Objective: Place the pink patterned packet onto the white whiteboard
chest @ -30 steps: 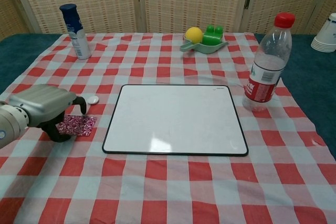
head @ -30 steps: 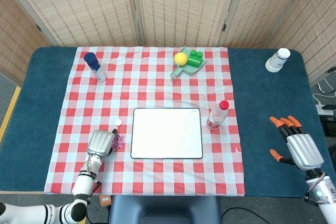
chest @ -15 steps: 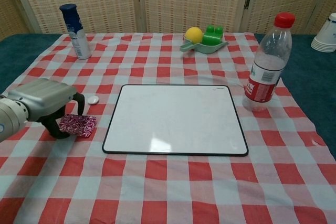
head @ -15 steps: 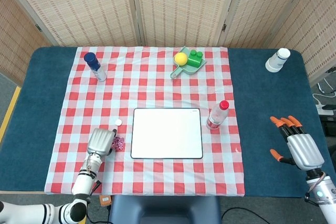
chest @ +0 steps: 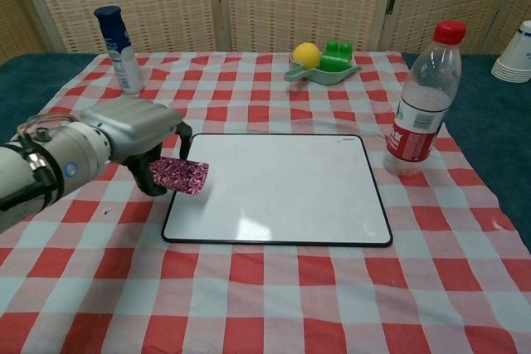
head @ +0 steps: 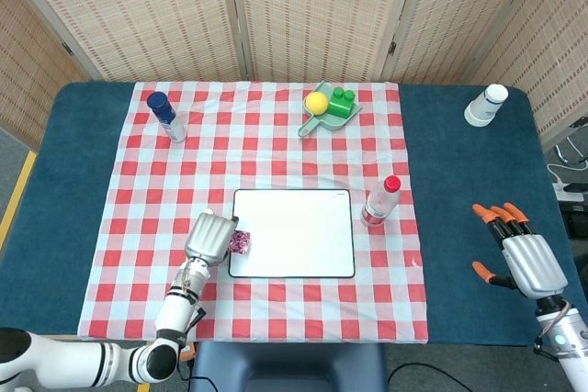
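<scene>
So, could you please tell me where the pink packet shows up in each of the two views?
Head view: pink packet lower left of centre, held by the left hand.
Chest view: packet at middle left, in that hand.
Shared landmark: the whiteboard's left edge.

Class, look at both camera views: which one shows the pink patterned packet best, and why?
The chest view: the pink patterned packet appears large, its pattern readable, gripped by the left hand at the whiteboard's left edge. In the head view the packet is only a small pink patch beside the hand.
</scene>
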Robot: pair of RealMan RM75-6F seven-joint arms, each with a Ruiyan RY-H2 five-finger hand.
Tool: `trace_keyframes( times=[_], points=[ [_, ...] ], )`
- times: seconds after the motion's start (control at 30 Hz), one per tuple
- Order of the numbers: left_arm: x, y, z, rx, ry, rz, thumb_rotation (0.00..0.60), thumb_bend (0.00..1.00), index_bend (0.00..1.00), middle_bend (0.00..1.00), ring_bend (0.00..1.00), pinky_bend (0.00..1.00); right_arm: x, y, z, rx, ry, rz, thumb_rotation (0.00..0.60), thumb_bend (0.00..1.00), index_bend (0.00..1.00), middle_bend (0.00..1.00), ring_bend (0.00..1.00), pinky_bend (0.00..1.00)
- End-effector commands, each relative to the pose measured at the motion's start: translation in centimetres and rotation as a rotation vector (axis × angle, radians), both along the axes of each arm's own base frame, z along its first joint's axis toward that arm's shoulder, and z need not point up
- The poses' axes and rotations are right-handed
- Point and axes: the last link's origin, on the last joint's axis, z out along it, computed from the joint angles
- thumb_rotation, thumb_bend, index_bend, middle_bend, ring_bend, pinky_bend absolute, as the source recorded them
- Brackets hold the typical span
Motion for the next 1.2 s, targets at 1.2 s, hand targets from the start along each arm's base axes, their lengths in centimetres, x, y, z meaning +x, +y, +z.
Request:
trace_keyframes(
  times=[1.2],
  points=[
    [6.7, 4.0, -5.4, -0.006, -0.046, -0.005, 0.600, 0.19, 0.27, 1.00, 1.00, 1.00, -0.6, -0.6, 0.8, -0.005, -0.029, -0.022, 0.600, 0.21, 0.04, 0.14, 0.03, 0.07]
  ],
)
